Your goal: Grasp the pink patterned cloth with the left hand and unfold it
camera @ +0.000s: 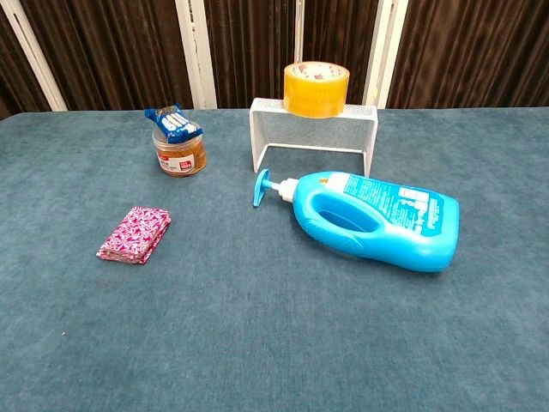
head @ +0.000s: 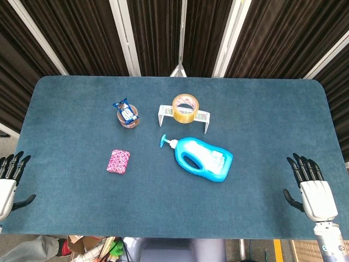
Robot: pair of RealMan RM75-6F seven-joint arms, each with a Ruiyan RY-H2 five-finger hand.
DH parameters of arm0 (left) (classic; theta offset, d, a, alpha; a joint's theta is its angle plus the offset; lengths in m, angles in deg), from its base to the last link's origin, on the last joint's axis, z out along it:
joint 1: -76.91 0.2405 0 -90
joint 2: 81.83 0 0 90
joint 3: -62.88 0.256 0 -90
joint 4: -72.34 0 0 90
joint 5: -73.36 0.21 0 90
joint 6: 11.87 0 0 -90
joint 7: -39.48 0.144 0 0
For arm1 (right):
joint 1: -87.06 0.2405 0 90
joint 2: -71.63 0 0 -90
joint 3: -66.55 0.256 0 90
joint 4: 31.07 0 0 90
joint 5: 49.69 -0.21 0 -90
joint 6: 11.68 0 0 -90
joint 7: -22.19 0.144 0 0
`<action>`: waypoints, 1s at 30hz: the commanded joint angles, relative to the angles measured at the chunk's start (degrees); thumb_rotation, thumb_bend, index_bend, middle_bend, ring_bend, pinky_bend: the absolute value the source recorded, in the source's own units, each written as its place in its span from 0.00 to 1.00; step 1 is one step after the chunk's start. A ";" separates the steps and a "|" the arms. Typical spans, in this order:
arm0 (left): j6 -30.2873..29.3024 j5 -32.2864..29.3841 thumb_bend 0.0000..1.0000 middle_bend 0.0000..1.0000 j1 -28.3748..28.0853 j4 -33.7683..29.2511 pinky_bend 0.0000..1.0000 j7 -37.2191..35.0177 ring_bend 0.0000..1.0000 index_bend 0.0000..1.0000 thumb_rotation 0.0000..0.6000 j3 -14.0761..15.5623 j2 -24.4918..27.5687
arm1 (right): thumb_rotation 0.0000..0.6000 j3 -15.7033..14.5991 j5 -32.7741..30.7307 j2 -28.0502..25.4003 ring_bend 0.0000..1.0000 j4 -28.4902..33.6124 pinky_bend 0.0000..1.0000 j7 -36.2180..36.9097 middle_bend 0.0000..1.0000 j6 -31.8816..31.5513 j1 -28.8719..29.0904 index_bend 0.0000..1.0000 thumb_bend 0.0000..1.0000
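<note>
Cloth (head: 118, 161) folded, untouched, near-left on table (head: 65, 125). Left hand (head: 10, 177) and right hand (head: 311, 188) wide, empty. Reach not begun; left must travel right to it.

Desk (camera: 257, 343) covered in matt, napped blue-green fabric. Folded pink patterned cloth (camera: 135, 234), soft and matt. Blue pump bottle (camera: 369, 219) of smooth glossy plastic. White rack (camera: 313, 129) of fine metal mesh. Yellow tape roll (camera: 314, 87), glossy. Robot hand (head: 315, 194) with white glossy shell and black matt fingers.
</note>
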 commanded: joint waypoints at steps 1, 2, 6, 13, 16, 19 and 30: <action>0.05 -0.02 0.17 0.00 -0.01 -0.04 0.00 0.08 0.00 0.00 1.00 0.01 0.01 | 1.00 0.00 -0.02 -0.04 0.00 0.01 0.09 0.06 0.00 -0.02 -0.02 0.00 0.36; 0.07 -0.03 0.17 0.00 0.00 -0.05 0.00 0.16 0.00 0.00 1.00 0.03 0.00 | 1.00 0.00 -0.02 -0.06 0.00 0.02 0.09 0.10 0.00 -0.05 -0.04 0.00 0.36; 0.64 -0.21 0.17 0.00 -0.24 -0.16 0.00 1.02 0.00 0.00 1.00 0.05 0.00 | 1.00 -0.11 0.11 -0.10 0.00 0.08 0.09 0.29 0.00 -0.25 -0.19 0.00 0.36; 8.87 -4.92 0.17 0.00 -4.64 -3.38 0.00 7.13 0.00 0.00 1.00 -1.67 1.30 | 1.00 0.03 -0.28 -0.10 0.00 0.17 0.09 0.53 0.00 0.10 -0.08 0.00 0.36; 14.99 -10.30 0.17 0.00 -7.94 -6.47 0.00 10.54 0.00 0.00 1.00 -3.35 2.18 | 1.00 0.08 -0.40 -0.15 0.00 0.14 0.09 0.85 0.00 0.34 0.04 0.00 0.36; 20.72 -16.23 0.17 0.00 -11.53 -8.45 0.00 14.02 0.00 0.00 1.00 -5.03 1.82 | 1.00 0.12 -0.49 -0.25 0.00 0.26 0.09 1.04 0.00 0.45 0.10 0.00 0.36; 29.57 -35.01 0.17 0.00 -25.00 -6.20 0.00 31.78 0.00 0.01 1.00 -8.55 -7.65 | 1.00 0.10 -0.61 -0.73 0.00 0.43 0.09 2.42 0.00 0.60 0.10 0.00 0.36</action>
